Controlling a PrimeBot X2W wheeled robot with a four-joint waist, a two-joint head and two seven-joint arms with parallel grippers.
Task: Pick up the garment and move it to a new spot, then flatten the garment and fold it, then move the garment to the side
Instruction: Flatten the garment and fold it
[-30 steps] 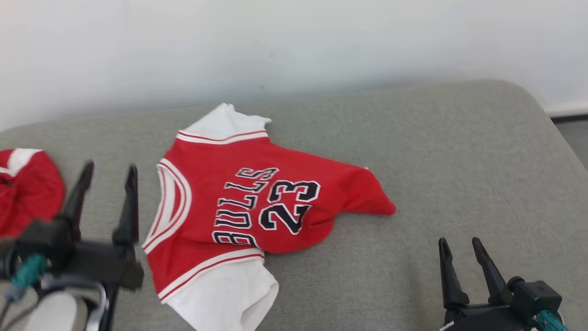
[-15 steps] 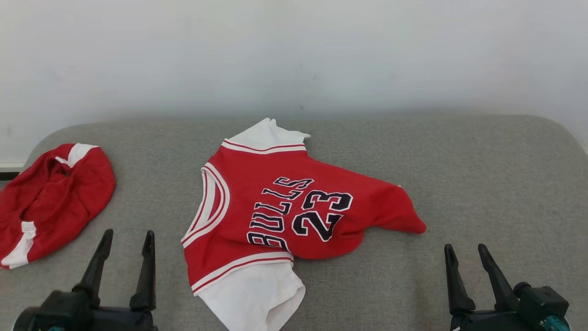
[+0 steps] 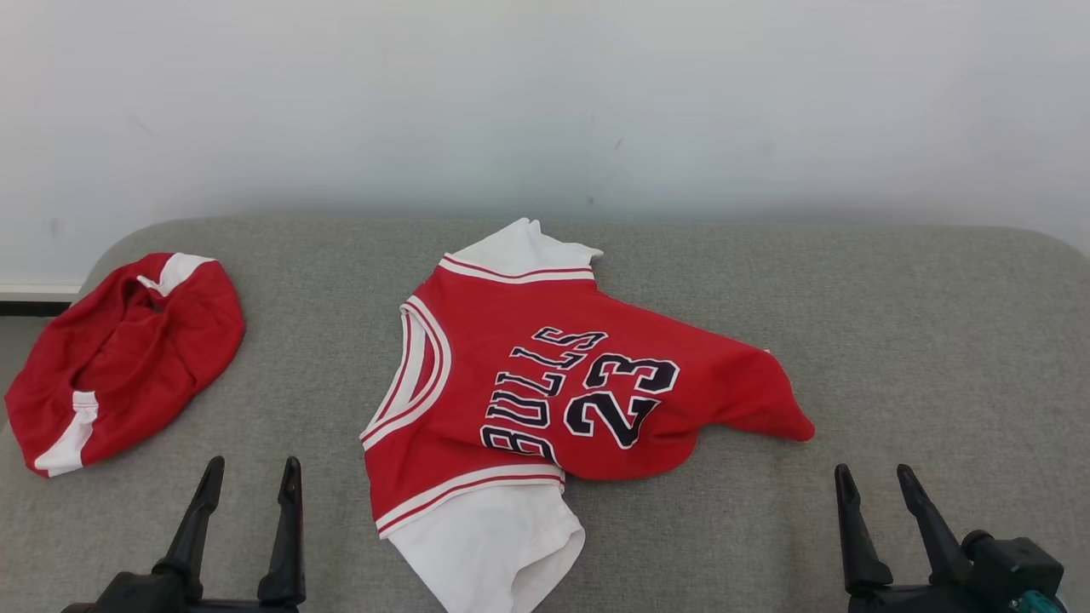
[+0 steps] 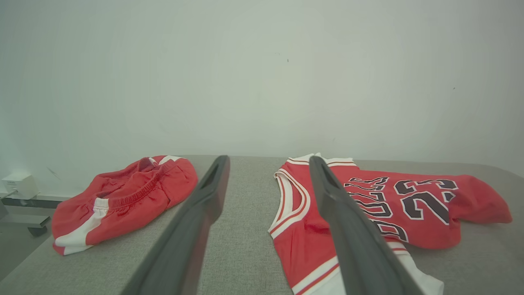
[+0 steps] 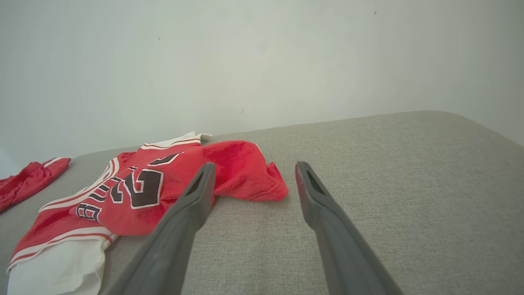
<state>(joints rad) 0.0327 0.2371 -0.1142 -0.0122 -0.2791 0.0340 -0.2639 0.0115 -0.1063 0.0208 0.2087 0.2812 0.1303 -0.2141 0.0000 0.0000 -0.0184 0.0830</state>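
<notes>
surface: grey woven cushion [image 3: 894, 323] with rounded corners, set against a plain white wall [image 3: 545, 102]. the jersey [image 3: 545, 366], red with white trim and sleeves, lies rumpled mid-cushion, lettering up. red shorts [image 3: 128, 349] are bunched at the left end, apart from it. the left wrist view adds a small white box [image 4: 18, 184] low on the wall. left jaws and right jaws stand wide, empty.

Garment [image 3: 553, 375], mid frame: soft red cloth, matt, w/ white cloth sleeves. Red shorts [image 3: 128, 349], left: same matt cloth, gathered waistband. Cushion [image 3: 894, 340]: grey coarse-woven fabric, rough. Fingers [image 4: 206, 205], btm: dark, smooth, matt plastic by looks. Wall [image 3: 545, 102], top: flat matt paint.
</notes>
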